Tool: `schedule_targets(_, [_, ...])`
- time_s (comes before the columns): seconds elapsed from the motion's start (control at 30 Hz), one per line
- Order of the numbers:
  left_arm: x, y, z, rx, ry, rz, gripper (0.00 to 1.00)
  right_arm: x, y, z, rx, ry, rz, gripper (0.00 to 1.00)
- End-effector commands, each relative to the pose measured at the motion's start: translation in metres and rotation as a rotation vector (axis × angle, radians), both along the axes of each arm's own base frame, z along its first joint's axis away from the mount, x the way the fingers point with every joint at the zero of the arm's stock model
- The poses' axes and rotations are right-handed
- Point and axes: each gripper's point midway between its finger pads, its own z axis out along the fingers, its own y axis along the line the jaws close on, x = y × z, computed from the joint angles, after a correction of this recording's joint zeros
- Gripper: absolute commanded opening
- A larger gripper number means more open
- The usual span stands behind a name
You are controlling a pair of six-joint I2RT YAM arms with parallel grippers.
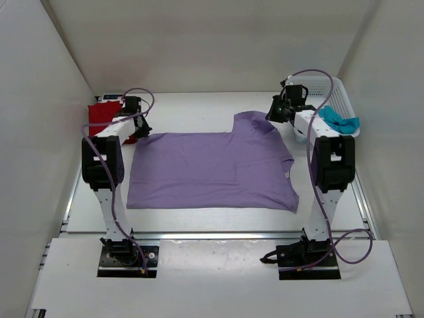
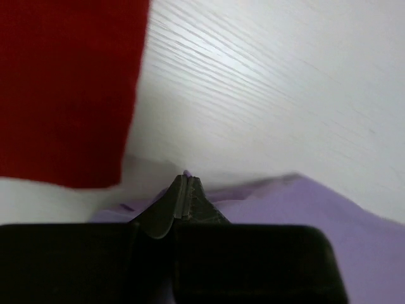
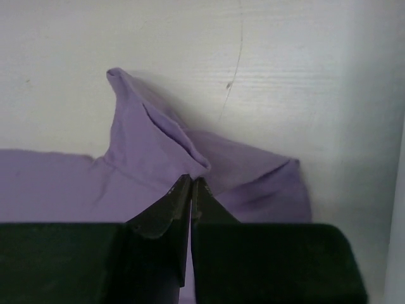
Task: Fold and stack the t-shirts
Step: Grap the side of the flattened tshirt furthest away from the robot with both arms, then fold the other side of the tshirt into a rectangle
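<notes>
Lavender t-shirt [image 1: 212,169] lies flat at the centre of the table [image 1: 199,109], hem side toward 9 o'clock and neck and sleeves toward 3 o'clock. One sleeve sticks out toward 1 o'clock.

Left gripper [image 1: 140,129] is down at the shirt's 10 o'clock corner. On the left wrist view its fingers [image 2: 171,209] are pressed together, with a fleck of purple showing at the tips, so it's nipping the shirt edge.

Right gripper [image 1: 275,112] is at the 1 o'clock sleeve. On the right wrist view its fingers [image 3: 161,212] are closed tight on a fold of purple cloth, which is pulled up into a peak at the tips.

Red t-shirt [image 1: 103,114] lies at the 10 o'clock edge of the table, just beside the left gripper.

Teal t-shirt [image 1: 341,121] lies inside the near end of the white mesh basket [image 1: 331,89] at 2 o'clock, beyond the right arm.
</notes>
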Motion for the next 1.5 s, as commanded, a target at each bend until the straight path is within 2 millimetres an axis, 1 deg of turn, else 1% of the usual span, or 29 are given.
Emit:
schedule_targets(0.0, [-0.004, -0.023, 0.077, -0.047, -0.185, -0.049, 0.00, -0.033, -0.002, 0.046, 0.099, -0.057, -0.038, 0.00])
schedule_targets(0.03, [-0.012, -0.024, 0.082, -0.054, -0.199, -0.053, 0.00, -0.049, -0.002, 0.050, 0.140, -0.059, -0.040, 0.00])
schedule_targets(0.07, [-0.016, -0.022, 0.086, -0.055, -0.208, -0.050, 0.00, -0.053, 0.000, 0.054, 0.152, -0.083, -0.037, 0.00])
schedule_targets(0.1, [-0.027, -0.023, 0.088, -0.069, -0.213, -0.049, 0.00, -0.071, 0.000, 0.055, 0.162, -0.080, -0.049, 0.00])
schedule_targets(0.13, [-0.030, -0.021, 0.100, -0.080, -0.252, -0.044, 0.00, -0.082, 0.001, 0.044, 0.147, -0.066, -0.053, 0.00])
schedule_targets(0.17, [-0.037, -0.018, 0.094, -0.097, -0.246, -0.031, 0.00, -0.090, -0.001, 0.058, 0.144, -0.101, -0.058, 0.00])
schedule_targets(0.2, [-0.044, -0.018, 0.097, -0.112, -0.251, -0.027, 0.00, -0.103, -0.001, 0.057, 0.150, -0.098, -0.061, 0.00])
schedule_targets(0.23, [-0.051, -0.019, 0.100, -0.121, -0.257, -0.030, 0.00, -0.115, -0.003, 0.048, 0.157, -0.076, -0.070, 0.00])
schedule_targets(0.27, [-0.056, -0.007, 0.100, -0.126, -0.256, 0.000, 0.00, -0.121, -0.001, 0.060, 0.169, -0.108, -0.059, 0.00])
schedule_targets(0.3, [-0.064, -0.005, 0.102, -0.124, -0.263, 0.003, 0.00, -0.134, -0.002, 0.059, 0.172, -0.110, -0.062, 0.00])
schedule_targets(0.33, [-0.072, -0.006, 0.101, -0.124, -0.258, 0.002, 0.00, -0.145, -0.002, 0.049, 0.169, -0.093, -0.063, 0.00])
schedule_targets(0.37, [-0.075, -0.005, 0.101, -0.112, -0.259, 0.000, 0.00, -0.151, -0.002, 0.060, 0.165, -0.122, -0.064, 0.00])
schedule_targets(0.5, [-0.102, 0.003, 0.085, -0.135, -0.234, 0.031, 0.00, -0.189, -0.004, 0.062, 0.120, -0.141, -0.060, 0.00])
schedule_targets(0.6, [-0.117, 0.012, 0.075, -0.123, -0.212, 0.048, 0.00, -0.213, -0.006, 0.057, 0.115, -0.151, -0.064, 0.00])
schedule_targets(0.63, [-0.122, 0.012, 0.071, -0.118, -0.204, 0.053, 0.00, -0.225, -0.007, 0.051, 0.119, -0.143, -0.066, 0.00])
schedule_targets(0.67, [-0.123, 0.012, 0.070, -0.127, -0.206, 0.052, 0.00, -0.234, -0.008, 0.037, 0.114, -0.111, -0.071, 0.00])
schedule_targets(0.7, [-0.126, 0.014, 0.067, -0.130, -0.195, 0.061, 0.00, -0.240, -0.010, 0.037, 0.110, -0.117, -0.075, 0.00])
schedule_targets(0.77, [-0.130, 0.022, 0.063, -0.132, -0.179, 0.085, 0.00, -0.257, -0.012, 0.022, 0.105, -0.091, -0.077, 0.00])
schedule_targets(0.8, [-0.129, 0.020, 0.063, -0.141, -0.184, 0.078, 0.00, -0.263, -0.016, 0.025, 0.103, -0.102, -0.091, 0.00])
schedule_targets(0.9, [-0.128, 0.024, 0.066, -0.136, -0.192, 0.087, 0.00, -0.284, -0.022, 0.009, 0.099, -0.065, -0.130, 0.00])
schedule_targets(0.97, [-0.118, 0.024, 0.075, -0.139, -0.204, 0.082, 0.00, -0.291, -0.029, 0.009, 0.113, -0.073, -0.173, 0.00])
schedule_targets(1.13, [-0.108, 0.029, 0.083, -0.189, -0.212, 0.104, 0.00, -0.306, -0.047, -0.003, 0.180, -0.029, -0.243, 0.00])
schedule_targets(1.2, [-0.106, 0.027, 0.088, -0.213, -0.225, 0.099, 0.00, -0.307, -0.051, 0.005, 0.199, -0.048, -0.266, 0.00])
schedule_targets(1.27, [-0.107, 0.026, 0.086, -0.216, -0.219, 0.096, 0.00, -0.310, -0.050, 0.011, 0.209, -0.050, -0.263, 0.00])
schedule_targets(1.3, [-0.110, 0.027, 0.085, -0.202, -0.216, 0.095, 0.00, -0.308, -0.050, 0.017, 0.208, -0.052, -0.255, 0.00])
schedule_targets(1.33, [-0.112, 0.028, 0.082, -0.199, -0.209, 0.101, 0.00, -0.312, -0.050, 0.014, 0.204, -0.026, -0.256, 0.00])
schedule_targets(1.4, [-0.127, 0.033, 0.072, -0.155, -0.192, 0.122, 0.00, -0.319, -0.046, 0.007, 0.216, 0.030, -0.253, 0.01])
schedule_targets(1.43, [-0.131, 0.029, 0.071, -0.140, -0.196, 0.110, 0.00, -0.323, -0.043, 0.005, 0.242, 0.056, -0.259, 0.00])
schedule_targets(1.47, [-0.143, 0.030, 0.056, -0.113, -0.164, 0.123, 0.02, -0.326, -0.043, -0.001, 0.248, 0.081, -0.266, 0.01])
